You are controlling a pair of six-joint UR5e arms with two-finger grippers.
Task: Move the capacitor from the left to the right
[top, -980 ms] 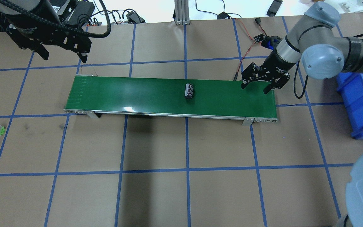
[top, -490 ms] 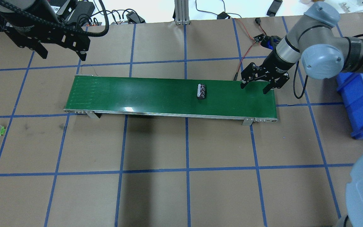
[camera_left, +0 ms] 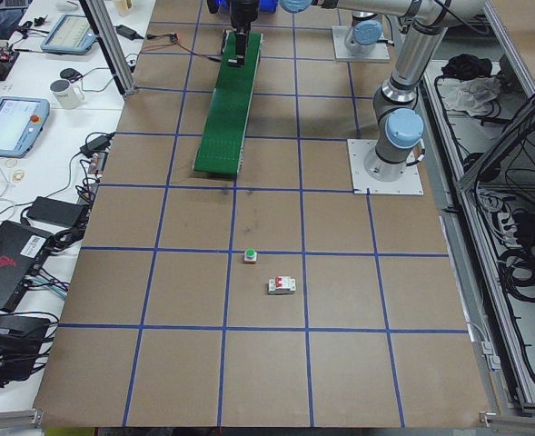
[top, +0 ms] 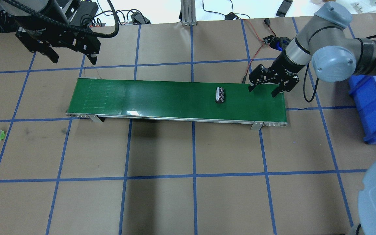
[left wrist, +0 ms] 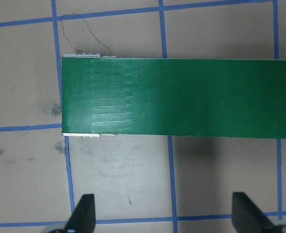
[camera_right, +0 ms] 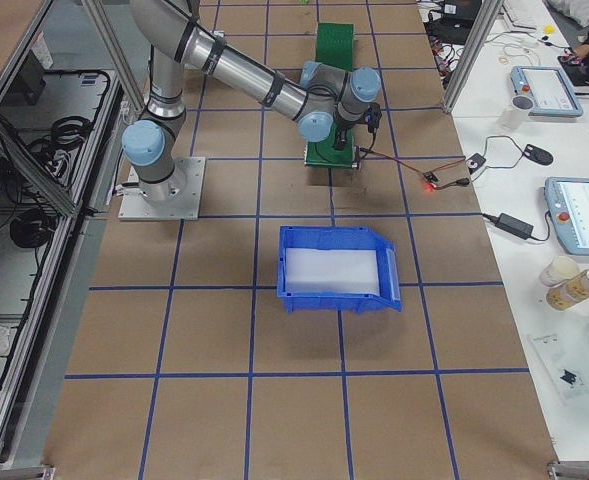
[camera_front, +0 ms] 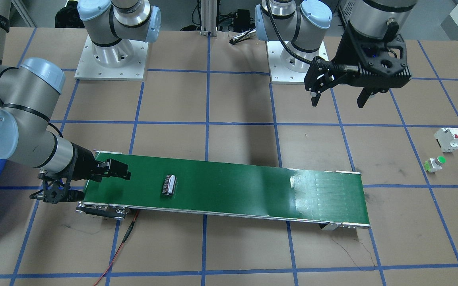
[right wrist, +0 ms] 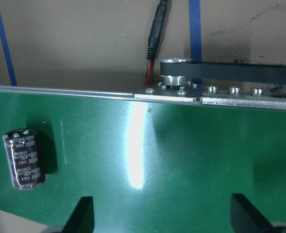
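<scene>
The green belt is smooth and glossy, with a white glare streak; its rail is silvery metal. The capacitor wears a shiny dark sleeve. The table is matt brown paper

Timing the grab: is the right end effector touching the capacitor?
Apart. The overhead view shows bare green belt between the capacitor and the open right end effector, hovering at the belt's end.

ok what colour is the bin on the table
The bin is blue, whitish inside; clearest in the exterior right view.
</scene>
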